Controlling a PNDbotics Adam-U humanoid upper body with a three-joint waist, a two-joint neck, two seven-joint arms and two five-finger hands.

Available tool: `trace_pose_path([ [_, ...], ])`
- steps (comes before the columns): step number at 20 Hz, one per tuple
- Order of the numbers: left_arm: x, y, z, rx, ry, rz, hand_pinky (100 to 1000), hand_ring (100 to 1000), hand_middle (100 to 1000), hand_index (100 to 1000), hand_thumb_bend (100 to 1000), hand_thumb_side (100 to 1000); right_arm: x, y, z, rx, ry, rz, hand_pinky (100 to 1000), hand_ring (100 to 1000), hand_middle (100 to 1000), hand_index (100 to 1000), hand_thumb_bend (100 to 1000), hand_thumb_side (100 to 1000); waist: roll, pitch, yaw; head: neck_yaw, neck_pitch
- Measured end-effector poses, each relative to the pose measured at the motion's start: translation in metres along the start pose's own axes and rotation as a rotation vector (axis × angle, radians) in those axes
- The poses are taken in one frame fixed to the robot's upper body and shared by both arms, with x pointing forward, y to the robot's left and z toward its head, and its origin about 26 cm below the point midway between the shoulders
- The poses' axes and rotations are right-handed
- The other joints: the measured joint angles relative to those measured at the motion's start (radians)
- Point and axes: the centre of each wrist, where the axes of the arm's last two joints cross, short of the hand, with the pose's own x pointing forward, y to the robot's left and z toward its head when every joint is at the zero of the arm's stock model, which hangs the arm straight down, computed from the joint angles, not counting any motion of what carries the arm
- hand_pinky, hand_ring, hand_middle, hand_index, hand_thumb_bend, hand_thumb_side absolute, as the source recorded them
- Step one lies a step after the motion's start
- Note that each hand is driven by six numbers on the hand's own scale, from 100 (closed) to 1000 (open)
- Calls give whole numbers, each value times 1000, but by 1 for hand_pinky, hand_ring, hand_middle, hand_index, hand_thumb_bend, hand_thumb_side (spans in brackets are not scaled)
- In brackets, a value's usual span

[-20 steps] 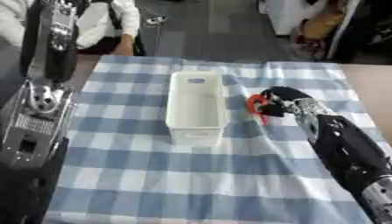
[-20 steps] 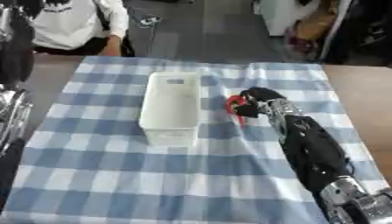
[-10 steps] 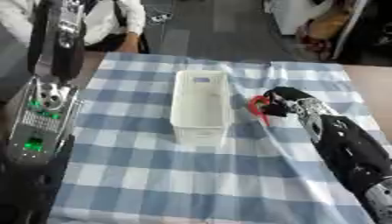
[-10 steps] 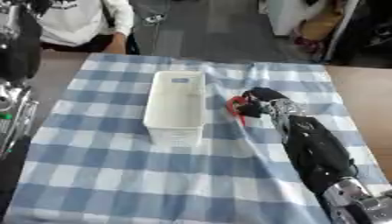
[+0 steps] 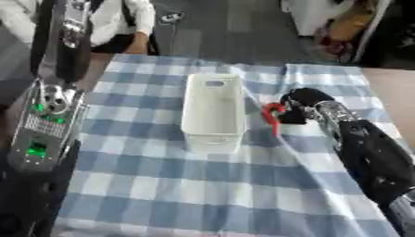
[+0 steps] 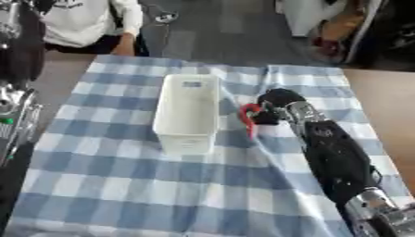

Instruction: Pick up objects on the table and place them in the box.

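The right robot hand (image 5: pixel 301 105) curls around a red object (image 5: pixel 271 115), just right of the white box (image 5: pixel 214 112) on the checked worktop (image 5: pixel 203 185). The left robot hand is out of view.

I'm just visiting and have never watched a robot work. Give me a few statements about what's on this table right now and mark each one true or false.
1. The white box stands on a blue and white checked cloth. True.
2. The red object lies inside the box. False: it is outside, to the right of the box, at the right hand.
3. The right hand's fingers are curled at the red object. True.
4. The box is full of objects. False: nothing shows inside it.
5. The left hand is reaching into the box. False: only the left arm shows, at the left edge; the left hand is not in view.
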Motion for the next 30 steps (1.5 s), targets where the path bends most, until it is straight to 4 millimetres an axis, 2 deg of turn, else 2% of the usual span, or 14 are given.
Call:
trace_pose_path([
  [2, 1, 0, -2, 0, -5, 0, 708, 686, 861, 920, 286, 1000, 0, 1, 1, -67, -3, 32, 104, 123, 109, 185, 100, 964, 0, 3, 2, 3, 0],
  [3, 1, 0, -2, 1, -5, 0, 708, 686, 861, 920, 286, 1000, 0, 1, 1, -112, -1, 46, 104, 123, 109, 185, 100, 964, 0, 5, 3, 7, 0],
  [5, 1, 0, -3, 1, -9, 2, 709, 687, 861, 920, 286, 1000, -4, 3, 2, -195, 7, 66, 100, 100, 100, 149, 100, 812, 0, 6, 5, 9, 0],
  [10, 2, -2, -4, 5, -13, 8, 708, 686, 861, 920, 287, 1000, -7, 11, 4, -361, -7, 75, 100, 100, 100, 129, 100, 683, 0, 6, 6, 17, 0],
  [13, 2, -2, -4, 5, -13, 8, 708, 687, 861, 920, 287, 1000, -11, 14, 5, -420, -13, 70, 100, 100, 100, 129, 100, 700, 0, 6, 6, 19, 0],
  [15, 2, -2, -4, 5, -14, 8, 708, 687, 861, 920, 287, 1000, -12, 16, 5, -447, -17, 59, 100, 146, 165, 244, 100, 832, 0, 6, 6, 21, 0],
  [16, 2, -2, -4, 5, -15, 8, 708, 687, 861, 920, 286, 1000, -12, 17, 5, -459, -22, 50, 227, 251, 266, 385, 100, 983, 0, 6, 5, 21, 0],
  [18, 2, -2, -4, 5, -15, 8, 708, 687, 861, 920, 286, 1000, -13, 19, 6, -469, -36, 38, 512, 478, 553, 723, 100, 1000, 0, 6, 5, 22, 0],
  [19, 3, -2, -4, 5, -15, 8, 708, 687, 861, 920, 286, 1000, -14, 20, 6, -464, -45, 38, 470, 445, 508, 682, 100, 1000, 0, 6, 5, 23, 0],
  [20, 2, -2, -4, 5, -14, 8, 707, 687, 860, 920, 286, 1000, -16, 22, 6, -453, -54, 41, 676, 629, 743, 851, 100, 1000, 0, 6, 4, 25, 0],
  [21, 2, -2, -4, 5, -14, 8, 707, 687, 860, 920, 286, 1000, -17, 23, 7, -439, -66, 46, 676, 629, 743, 851, 100, 1000, 0, 5, 4, 25, 0],
  [22, 2, -2, -4, 5, -14, 8, 707, 686, 860, 920, 286, 1000, -17, 24, 7, -421, -81, 50, 807, 734, 825, 920, 100, 1000, 0, 5, 2, 25, 0],
  [24, 2, -2, -4, 5, -14, 8, 707, 686, 860, 920, 286, 1000, -18, 25, 7, -387, -115, 55, 910, 807, 878, 977, 100, 1000, 0, 5, 2, 25, 0],
  [30, 3, -2, -4, 5, -16, 8, 706, 686, 860, 920, 286, 1000, -22, 26, 8, -318, -193, 41, 962, 858, 886, 1000, 162, 1000, 0, 14, 10, 25, 0],
])
